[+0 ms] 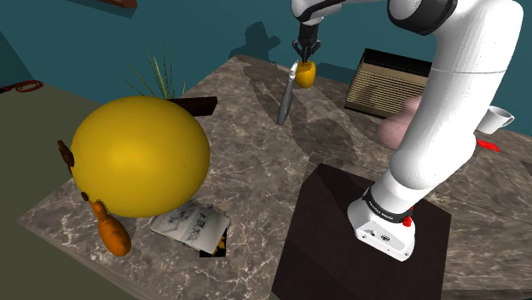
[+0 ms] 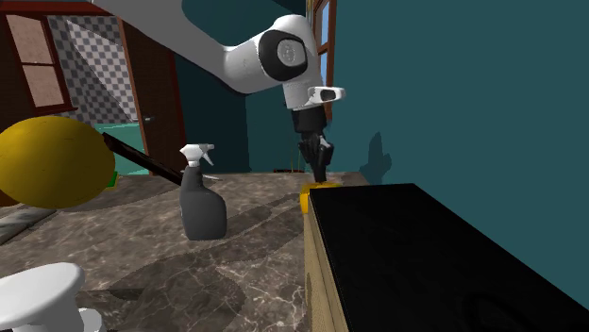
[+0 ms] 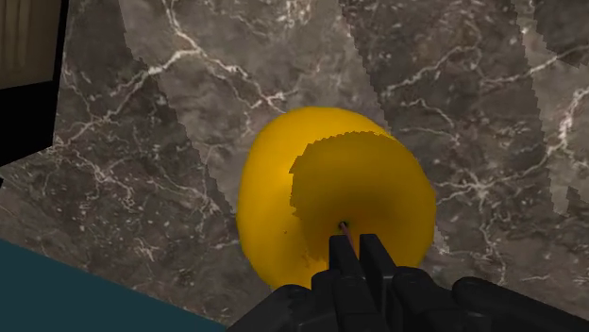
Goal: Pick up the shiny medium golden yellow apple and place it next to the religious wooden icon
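Tabletop: the dark veined marble tabletop (image 1: 256,153) carries both of the task's things, well apart from each other.
Icon: a flat pale panel with a printed picture (image 1: 189,223), probably the icon, lies at the near edge in the shoulder view.
Apple: the shiny golden yellow round apple (image 3: 283,207) is at the far side, near a grey spray bottle (image 2: 201,207).
Jaws: clenched on the apple's top, by the stem.
Progress: the grasp seems made; carrying and placing remain.

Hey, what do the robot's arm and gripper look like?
The arm has glossy white rounded links with dark grey joints, a black lettered band above its white base and a red spot there. The gripper is all black, with two slim fingers.
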